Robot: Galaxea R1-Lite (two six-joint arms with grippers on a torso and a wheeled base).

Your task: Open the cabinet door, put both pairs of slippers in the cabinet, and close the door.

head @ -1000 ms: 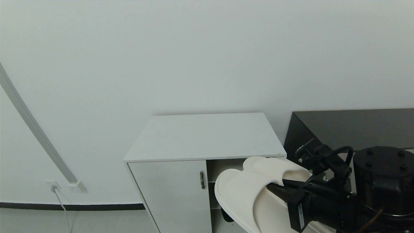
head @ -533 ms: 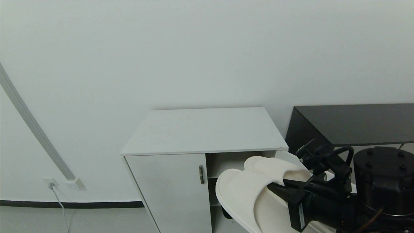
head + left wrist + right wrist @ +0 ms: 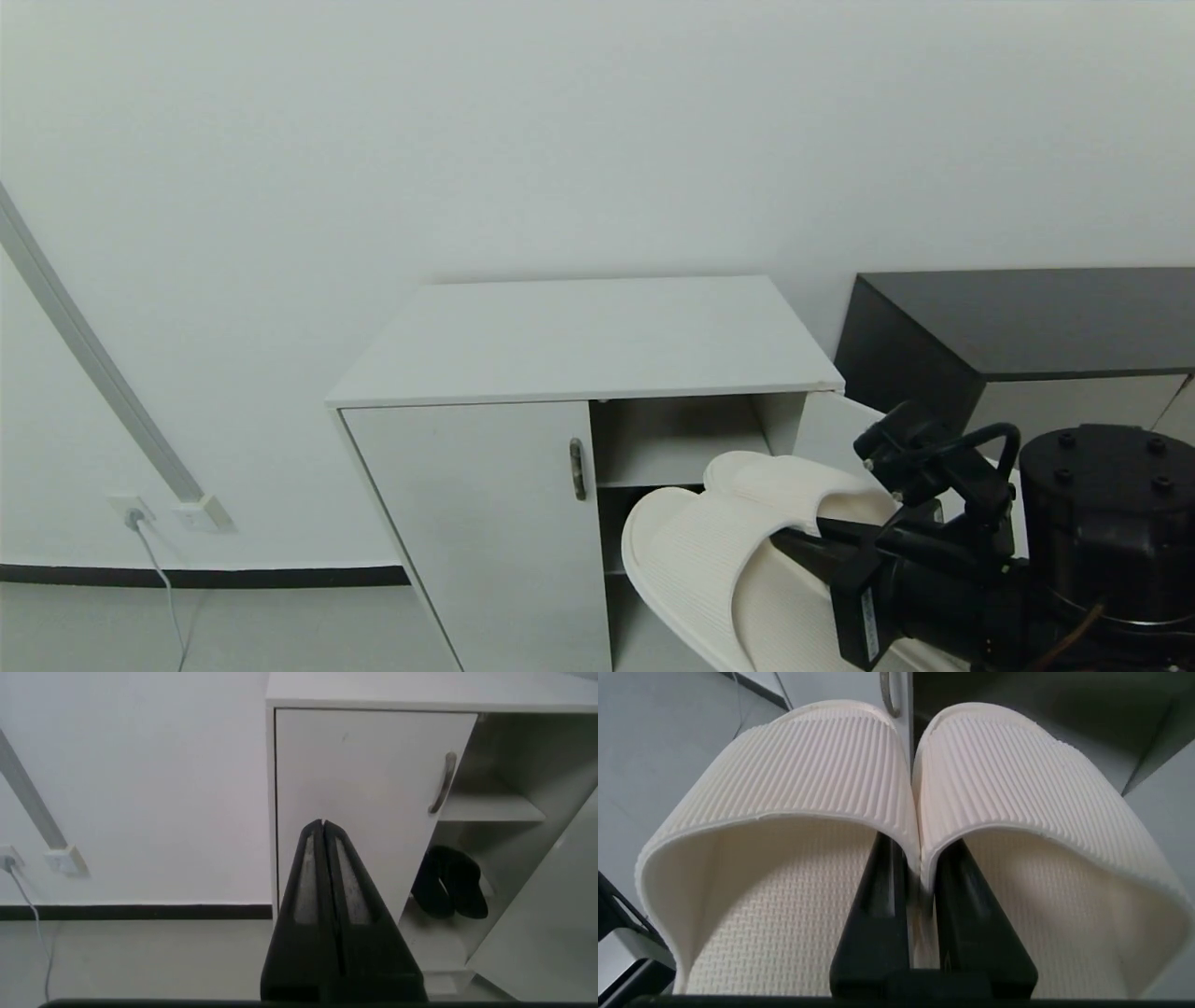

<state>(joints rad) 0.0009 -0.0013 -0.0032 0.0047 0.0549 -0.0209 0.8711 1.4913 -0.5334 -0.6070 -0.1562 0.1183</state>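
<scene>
**Cream slippers held before the half-open cabinet**

Head view: the flat-topped white cabinet (image 3: 579, 336) stands against the wall, with its left door (image 3: 476, 523) shut and its right door (image 3: 831, 431) swung out. Before the open half, the right gripper (image 3: 810, 539) holds a pair of cream slippers (image 3: 700, 551), toes toward the cabinet.

Left wrist view: the left gripper (image 3: 323, 835) has its jaws pressed together. Black slippers (image 3: 453, 882) lie on a lower shelf inside.

Right wrist view: the jaws are clamped on the touching inner edges of the cream slippers (image 3: 822, 775). The uppers are ribbed with rounded toes, and the insoles are pebbled.
</scene>
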